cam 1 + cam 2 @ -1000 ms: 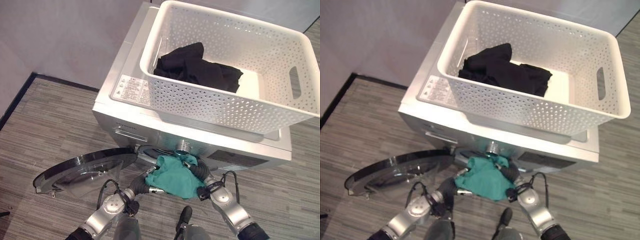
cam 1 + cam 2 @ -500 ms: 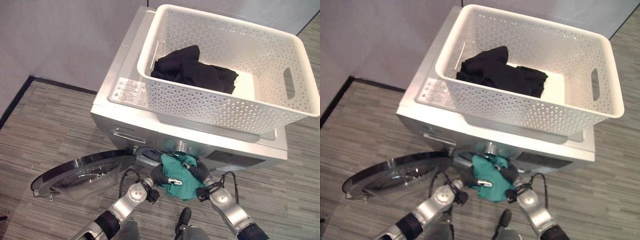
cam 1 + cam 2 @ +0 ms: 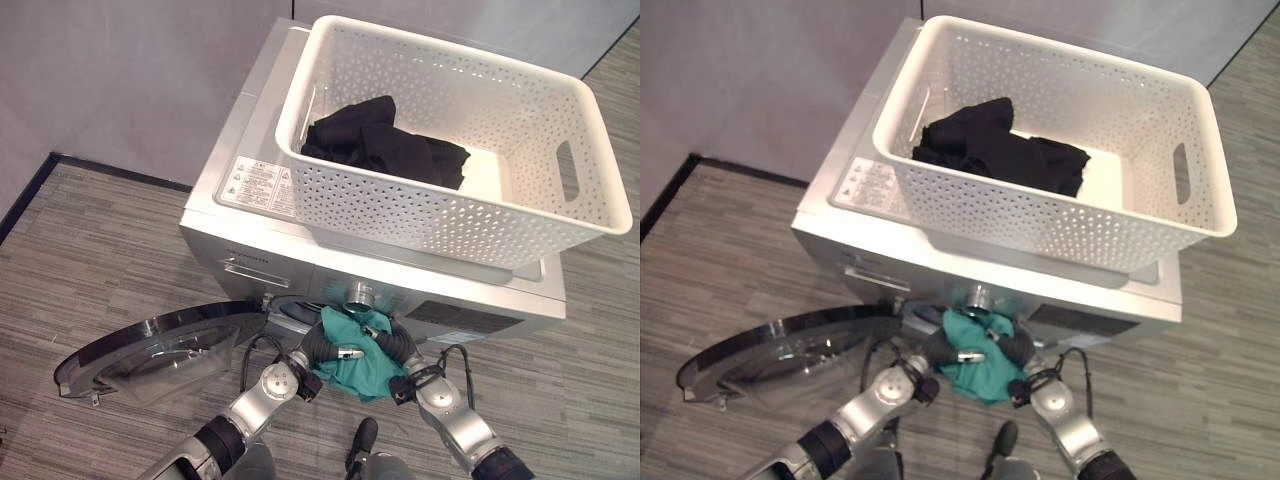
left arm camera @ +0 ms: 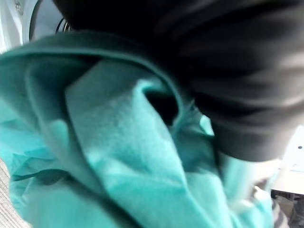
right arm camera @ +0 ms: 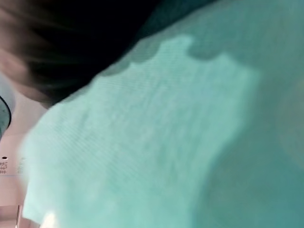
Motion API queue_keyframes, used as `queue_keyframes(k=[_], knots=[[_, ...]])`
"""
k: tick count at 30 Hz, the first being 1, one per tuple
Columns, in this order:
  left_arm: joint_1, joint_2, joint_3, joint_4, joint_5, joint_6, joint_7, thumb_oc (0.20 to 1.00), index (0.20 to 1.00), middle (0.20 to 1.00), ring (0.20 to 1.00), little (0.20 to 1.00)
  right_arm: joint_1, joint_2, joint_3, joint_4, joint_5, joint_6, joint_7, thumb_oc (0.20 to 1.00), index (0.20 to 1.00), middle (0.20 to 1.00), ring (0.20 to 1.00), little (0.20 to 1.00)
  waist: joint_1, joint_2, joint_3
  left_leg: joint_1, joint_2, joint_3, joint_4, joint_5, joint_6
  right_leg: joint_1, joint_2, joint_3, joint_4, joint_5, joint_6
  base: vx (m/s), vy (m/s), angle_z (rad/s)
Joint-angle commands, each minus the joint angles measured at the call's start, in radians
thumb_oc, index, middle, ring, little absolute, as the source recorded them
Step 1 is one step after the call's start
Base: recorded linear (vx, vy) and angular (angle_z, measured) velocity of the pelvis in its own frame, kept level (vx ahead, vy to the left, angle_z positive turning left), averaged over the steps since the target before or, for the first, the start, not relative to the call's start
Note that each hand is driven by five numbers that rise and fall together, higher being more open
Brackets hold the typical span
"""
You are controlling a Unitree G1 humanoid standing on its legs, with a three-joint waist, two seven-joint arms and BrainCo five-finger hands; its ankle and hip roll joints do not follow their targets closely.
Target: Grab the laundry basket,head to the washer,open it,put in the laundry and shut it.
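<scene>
From the left eye view we note the white basket [image 3: 450, 215] with black clothes [image 3: 385, 140] atop the washer [image 3: 250, 215], its door [image 3: 160, 345] open. Both hands, left hand [image 3: 325, 350] and right hand [image 3: 395, 345], press the teal cloth [image 3: 355, 365] at the opening. In both wrist views we cannot tell the finger state.

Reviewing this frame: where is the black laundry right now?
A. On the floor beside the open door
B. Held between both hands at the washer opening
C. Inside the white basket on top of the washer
C: the black laundry lies in the white basket on the washer; the right hand holds teal cloth instead.
</scene>
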Motion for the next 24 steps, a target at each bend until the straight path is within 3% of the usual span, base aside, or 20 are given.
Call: queue_keyframes(k=[1,3,4,5,6,13,24], knots=[[-0.100,-0.087,-0.023,0.103,0.011,-0.060,0.016,0.200,0.200,0.200,0.200,0.200,-0.104,0.009,-0.019,-0.038,0.040,-0.051,-0.023,0.200,0.200,0.200,0.200,0.200,0.007,0.008,0.000,0.038,0.035,0.033,0.005,-0.074,-0.001,-0.039,-0.015,-0.013,0.053,-0.035,0.000,0.00,0.000,0.00],[-0.096,-0.096,-0.021,0.116,-0.014,-0.059,0.020,0.200,0.200,0.200,0.200,0.200,-0.104,0.013,-0.014,-0.032,0.053,-0.049,-0.021,0.200,0.200,0.200,0.200,0.200,0.008,0.006,0.001,0.038,0.037,0.034,0.005,-0.073,-0.002,-0.040,-0.015,-0.013,0.053,-0.035,0.000,0.00,0.000,0.00],[-0.096,-0.096,-0.021,0.116,-0.014,-0.059,0.020,0.200,0.200,0.200,0.200,0.200,-0.104,0.013,-0.014,-0.032,0.053,-0.049,-0.021,0.319,0.319,0.319,0.319,0.319,0.008,0.006,0.001,0.038,0.037,0.034,0.005,-0.073,-0.002,-0.040,-0.015,-0.013,0.053,-0.035,0.000,0.00,0.000,0.00],[-0.094,-0.104,-0.022,0.129,-0.025,-0.057,0.019,0.200,0.200,0.200,0.200,0.200,-0.107,0.016,-0.010,-0.026,0.071,-0.050,-0.017,0.780,0.780,0.780,0.780,0.780,0.008,0.005,0.002,0.037,0.038,0.034,0.005,-0.072,-0.003,-0.041,-0.013,-0.014,0.052,-0.034,-0.001,0.00,0.000,0.00],[-0.094,-0.104,-0.022,0.129,-0.025,-0.058,0.019,0.200,0.200,0.200,0.200,0.200,-0.107,0.016,-0.010,-0.026,0.071,-0.050,-0.017,1.000,1.000,1.000,1.000,1.000,0.009,0.005,0.002,0.037,0.038,0.034,0.005,-0.072,-0.003,-0.041,-0.013,-0.014,0.052,-0.034,-0.001,0.00,0.000,0.00],[-0.074,-0.123,-0.005,0.163,-0.103,-0.059,0.027,0.200,0.200,0.200,0.200,0.200,-0.100,0.012,0.016,-0.002,0.118,-0.049,0.009,1.000,1.000,1.000,1.000,1.000,0.010,-0.002,0.009,0.030,0.043,0.037,0.005,-0.066,-0.006,-0.050,-0.010,-0.013,0.052,-0.033,-0.003,0.00,0.000,0.00],[-0.077,-0.171,0.077,0.295,-0.183,-0.071,0.063,0.200,0.200,0.200,0.200,0.200,0.039,-0.070,-0.034,0.127,-0.182,-0.015,-0.017,1.000,1.000,1.000,1.000,1.000,-0.033,-0.024,0.016,0.030,0.045,0.054,0.005,-0.067,-0.004,-0.061,-0.009,-0.003,0.057,-0.029,0.001,0.00,0.002,-0.02]])
